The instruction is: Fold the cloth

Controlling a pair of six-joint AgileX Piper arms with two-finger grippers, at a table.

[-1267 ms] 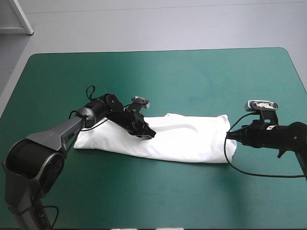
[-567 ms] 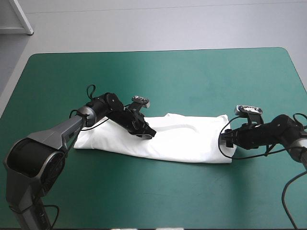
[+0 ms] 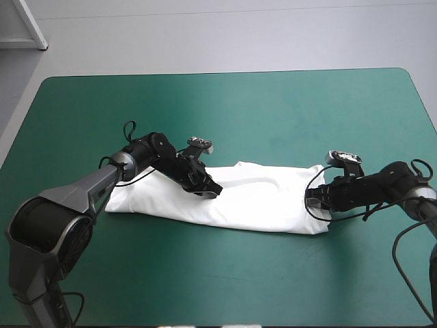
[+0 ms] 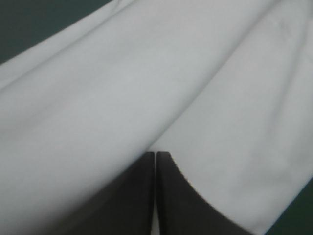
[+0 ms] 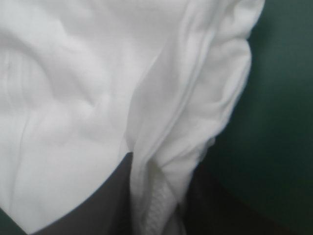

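Item: T-shirt (image 3: pixel 259 201), white, already folded into a long band, lying across the middle of the table (image 3: pixel 225 102) and parallel to its near edge, about midway between the left edge and the right. Left gripper (image 3: pixel 208 190): unmoved, resting on the band left of its centre, fingers together in one point with the tips on the cloth, apparently pinning it. Right gripper (image 3: pixel 315 201): earlier clear of the band's right end, it has since come in toward the left, and its fingers now stand narrow with the bunched, layered end edge caught between them. Change noted: the right end has drawn in and rucked slightly. Reading: the grasp for the next fold looks made, and the end is probably ready to be carried over toward the pinned middle
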